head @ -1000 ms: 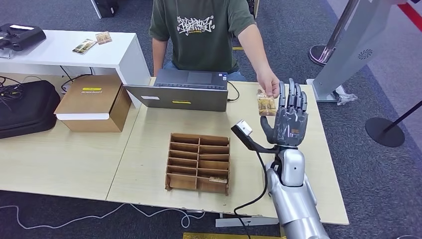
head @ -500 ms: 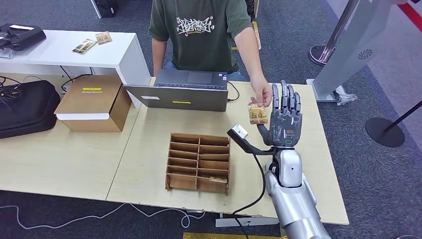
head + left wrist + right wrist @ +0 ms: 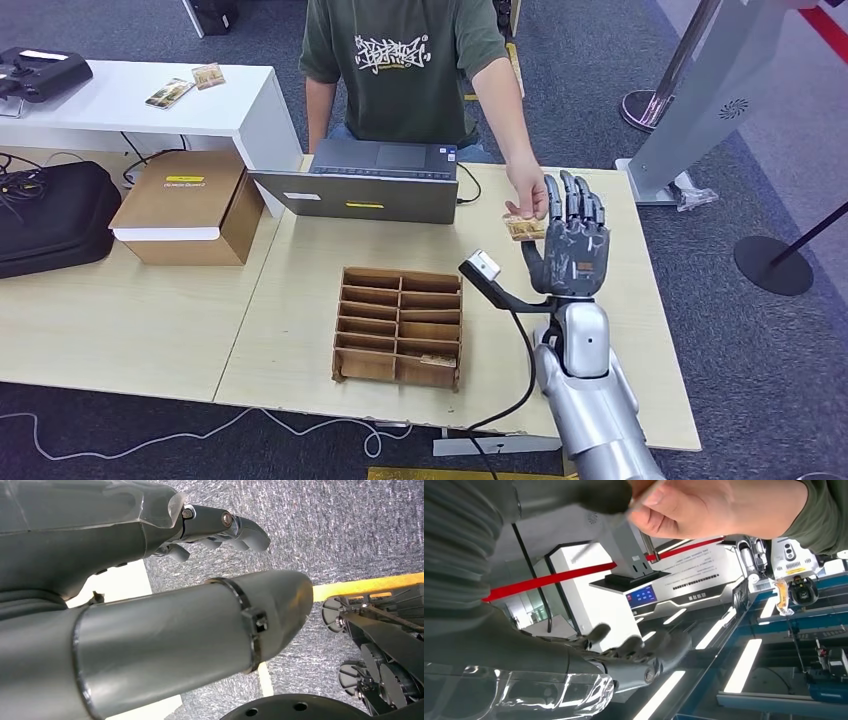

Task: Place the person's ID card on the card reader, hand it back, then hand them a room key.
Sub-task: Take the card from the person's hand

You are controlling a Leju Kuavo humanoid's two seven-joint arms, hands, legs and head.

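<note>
Meeting right hand (image 3: 572, 245), card (image 3: 522, 228) near table edge (image 3: 655, 290).

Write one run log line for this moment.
phase: card handover | right hand: raised, fingers apart | person's hand: holding small tan card | left hand: hanging

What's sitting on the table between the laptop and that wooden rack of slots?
Nothing. The head view shows bare tabletop between the laptop and the wooden rack.

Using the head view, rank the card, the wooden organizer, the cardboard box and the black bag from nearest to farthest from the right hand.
1. Card, at the right hand's thumb side, in the person's fingers.
2. Wooden organizer, mid-table, toward the robot's left.
3. Cardboard box, far left on the table.
4. Black bag, beyond the box at the left edge.
</note>
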